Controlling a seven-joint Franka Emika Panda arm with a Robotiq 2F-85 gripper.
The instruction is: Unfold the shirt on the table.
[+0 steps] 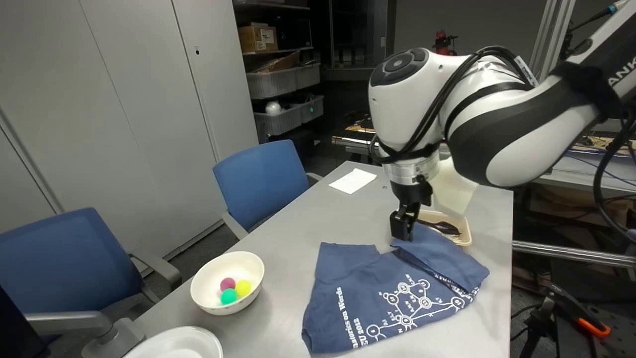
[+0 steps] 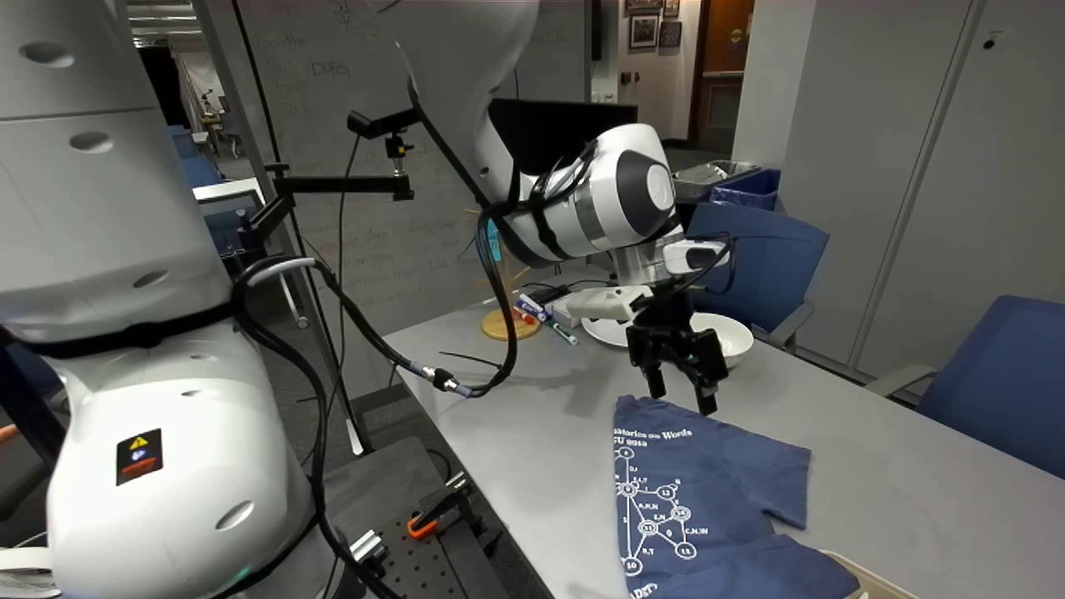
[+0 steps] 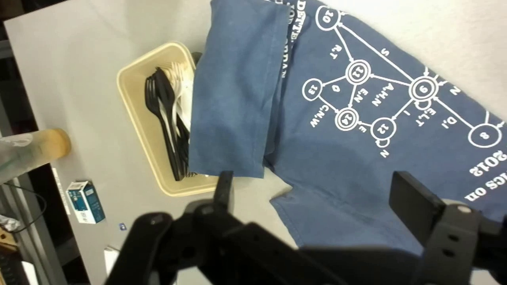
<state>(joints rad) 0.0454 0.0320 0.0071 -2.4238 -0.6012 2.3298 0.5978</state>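
Shirt (image 1: 377, 293), dark navy-blue cloth printed in white, lies partly folded on light grey smooth-topped table (image 1: 308, 219), one flap (image 3: 237, 87) overlapping a cream rectangular cutlery tub (image 3: 134, 107). Black two-fingered gripper (image 2: 682, 395) above the shirt, fingers (image 3: 416, 209) spread wide apart.

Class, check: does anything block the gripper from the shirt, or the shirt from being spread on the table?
Nothing visible stands between the open gripper and the shirt. The cutlery tray, though, lies partly under the shirt's folded-over part and could hinder opening it out.

One shirt (image 1: 360, 293), one bowl (image 1: 233, 266), three coloured balls (image 1: 229, 297) and one cutlery tub (image 3: 149, 134) are in view.
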